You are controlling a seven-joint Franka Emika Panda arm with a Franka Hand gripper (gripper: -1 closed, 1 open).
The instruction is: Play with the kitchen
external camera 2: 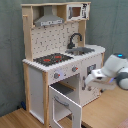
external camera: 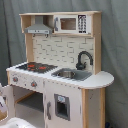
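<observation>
The kitchen (external camera: 60, 75) is a pale wood and white toy unit with a black-red stovetop (external camera: 37, 66), grey sink (external camera: 70, 74), black faucet (external camera: 83, 59) and grey hood (external camera: 39, 29). The second exterior view shows the kitchen (external camera 2: 60, 55) with its stovetop (external camera 2: 52, 59), faucet (external camera 2: 75, 39) and oven door (external camera 2: 62, 102), which is swung open and hangs out toward the front. My gripper (external camera 2: 90, 80) hovers just right of the open oven bay, below the counter edge, on the white arm (external camera 2: 112, 70). It touches nothing that I can see.
A toy microwave (external camera: 70, 23) sits on the upper shelf. Grey curtain hangs behind the unit. In the second exterior view a wooden floor (external camera 2: 20, 120) lies in front, and the open door juts into the space left of my arm.
</observation>
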